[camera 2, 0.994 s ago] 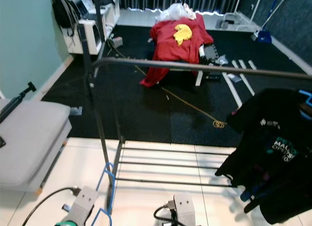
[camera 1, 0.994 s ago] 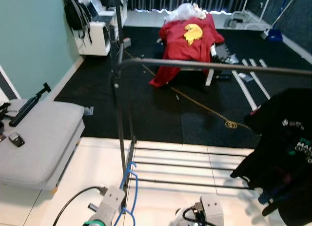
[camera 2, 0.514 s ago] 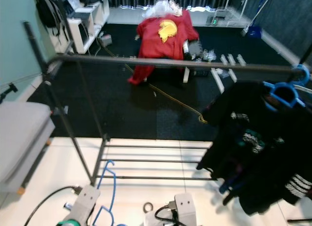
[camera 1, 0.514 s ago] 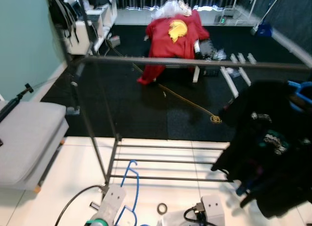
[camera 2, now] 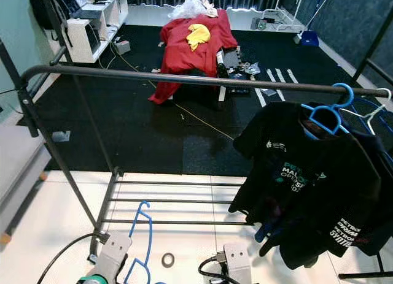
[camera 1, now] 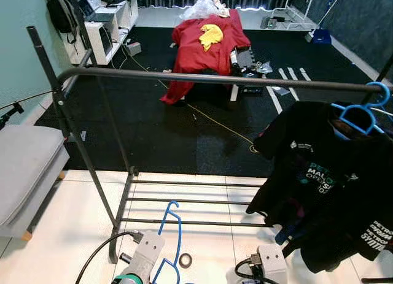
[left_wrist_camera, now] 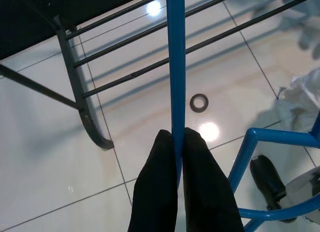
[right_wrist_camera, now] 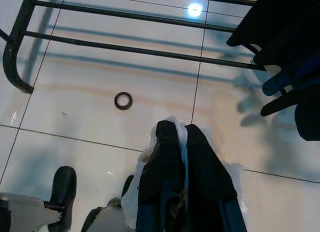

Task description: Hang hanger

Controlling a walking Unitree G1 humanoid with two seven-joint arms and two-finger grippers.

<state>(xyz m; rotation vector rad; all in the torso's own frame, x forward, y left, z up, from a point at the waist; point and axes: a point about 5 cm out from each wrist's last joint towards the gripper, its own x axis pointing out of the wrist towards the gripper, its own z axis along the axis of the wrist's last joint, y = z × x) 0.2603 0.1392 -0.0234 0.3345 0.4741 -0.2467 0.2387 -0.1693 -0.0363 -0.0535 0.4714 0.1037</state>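
My left gripper [left_wrist_camera: 176,137] is shut on the straight bar of a blue hanger [left_wrist_camera: 175,66], low over the white tiles. In the left eye view that blue hanger [camera 1: 174,235] rises from my left wrist, its hook in front of the rack's bottom bars. The rack's dark grey rail [camera 1: 215,80] spans the view above it. A black printed T-shirt [camera 1: 325,186] hangs at the rail's right end on another blue hanger [camera 1: 362,112]. My right gripper [right_wrist_camera: 180,129] is low beside the left one, shut on a white cloth [right_wrist_camera: 150,157].
The rack's left post [camera 1: 61,124] and floor bars [camera 1: 190,201] stand right in front of me. A grey cushioned bench [camera 1: 24,167] is on the left. A small ring [camera 1: 185,260] lies on the tiles. Beyond is black matting with a red-draped table [camera 1: 206,38].
The camera has swung right, so the rack's left post has slid left and the black T-shirt on its blue hanger is in fuller view. Both grippers keep their holds, low.
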